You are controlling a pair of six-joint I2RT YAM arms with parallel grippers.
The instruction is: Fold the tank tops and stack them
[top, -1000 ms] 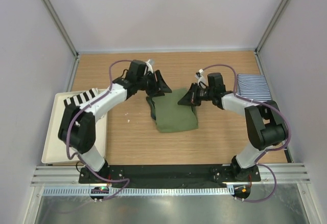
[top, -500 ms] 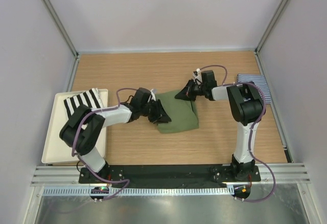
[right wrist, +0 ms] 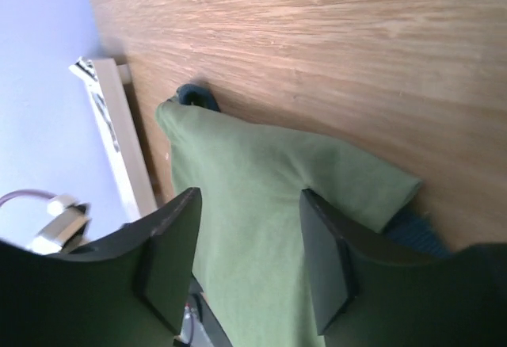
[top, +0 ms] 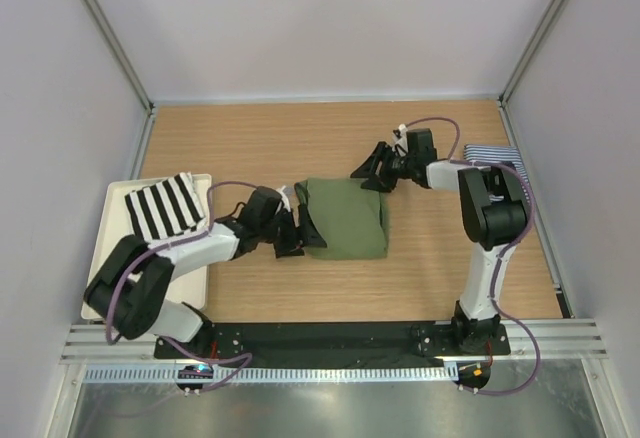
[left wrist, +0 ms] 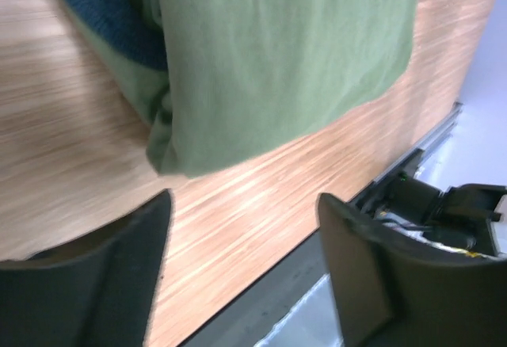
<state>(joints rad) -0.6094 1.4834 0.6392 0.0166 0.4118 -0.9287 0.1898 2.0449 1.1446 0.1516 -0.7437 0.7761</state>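
Tabletop (top: 250, 148): olive tank top (top: 345, 220) between left pincer (top: 297, 233), right pincer (top: 368, 173).

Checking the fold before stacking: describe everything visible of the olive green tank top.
The olive green tank top is soft cloth, folded into a thick, roughly rectangular bundle lying flat on the wooden table, near its middle. Navy trim peeks out at the folded edges; no lettering shows. The left gripper sits open just off its left edge, the right gripper open at its far right corner; neither grips it.
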